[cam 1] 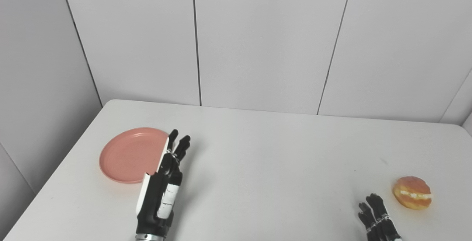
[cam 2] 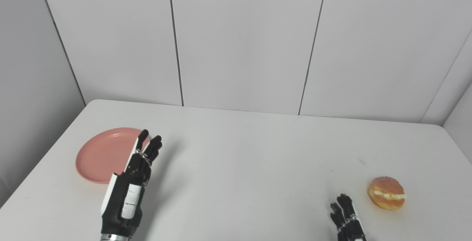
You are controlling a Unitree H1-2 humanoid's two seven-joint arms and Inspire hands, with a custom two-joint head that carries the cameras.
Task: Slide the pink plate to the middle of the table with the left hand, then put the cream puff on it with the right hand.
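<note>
The pink plate (cam 1: 127, 155) lies flat on the left part of the white table (cam 1: 265, 152). My left hand (cam 1: 161, 189) is raised edge-on just right of it, fingers straight and apart, covering the plate's right rim; it holds nothing. At the right side of the table sits the cream puff (cam 1: 412, 192), a golden bun with a white cream seam. My right hand (cam 1: 378, 219) shows only its fingers at the bottom edge, a little left of the puff and apart from it, spread and empty.
Grey wall panels (cam 1: 258, 42) stand behind the table's far edge. The table's left edge (cam 1: 55, 174) runs close to the plate, and the right corner lies beyond the puff.
</note>
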